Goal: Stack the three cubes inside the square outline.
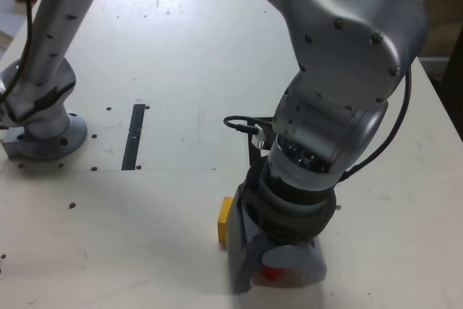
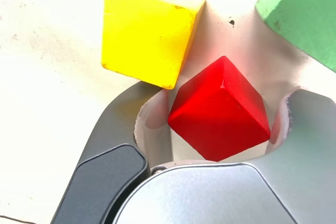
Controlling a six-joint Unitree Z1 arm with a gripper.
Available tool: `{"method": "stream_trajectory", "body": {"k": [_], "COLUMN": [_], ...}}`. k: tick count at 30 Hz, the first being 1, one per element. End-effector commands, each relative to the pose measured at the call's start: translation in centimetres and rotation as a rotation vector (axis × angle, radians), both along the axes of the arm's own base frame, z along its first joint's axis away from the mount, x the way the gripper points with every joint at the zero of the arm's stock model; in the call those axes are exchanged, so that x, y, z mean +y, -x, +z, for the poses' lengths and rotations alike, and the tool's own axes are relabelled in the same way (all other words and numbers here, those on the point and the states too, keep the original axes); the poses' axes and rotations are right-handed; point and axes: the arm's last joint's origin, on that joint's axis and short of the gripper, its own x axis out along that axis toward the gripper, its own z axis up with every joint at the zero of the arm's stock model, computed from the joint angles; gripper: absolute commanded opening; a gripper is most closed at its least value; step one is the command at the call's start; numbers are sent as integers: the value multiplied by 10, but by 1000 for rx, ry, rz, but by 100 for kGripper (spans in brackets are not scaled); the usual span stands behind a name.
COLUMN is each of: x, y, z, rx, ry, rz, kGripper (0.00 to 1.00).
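My gripper points down at the table near its front edge, its two jaws closed against opposite corners of the red cube, which stands turned diagonally between them. In the exterior view only a sliver of the red cube shows under the gripper. The yellow cube lies just outside one jaw, seen at the gripper's left side in the exterior view. The green cube lies close by beyond the other jaw. A short black edge behind the wrist may belong to the square outline; the arm hides the rest.
A narrow black straight strip lies on the white table toward the exterior view's left. The arm's base is bolted at the far left. A black cable loops off the wrist.
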Motion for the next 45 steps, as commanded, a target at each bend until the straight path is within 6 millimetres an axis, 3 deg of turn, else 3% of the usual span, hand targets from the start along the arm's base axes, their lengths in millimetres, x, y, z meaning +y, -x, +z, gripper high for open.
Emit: {"method": "stream_trajectory", "body": {"k": [1, 13, 22, 30, 38, 45], "x": [1, -1, 1, 1, 39, 81], "y": [0, 7, 24, 35, 36, 32], "z": [0, 18, 60, 83, 102, 104], "rx": [1, -11, -51, -88, -125, -111], "ry": [-3, 1, 20, 32, 4, -10], "rz": [-1, -14, -50, -102, -138, -167], "kGripper": [60, 60, 60, 60, 60, 60]}}
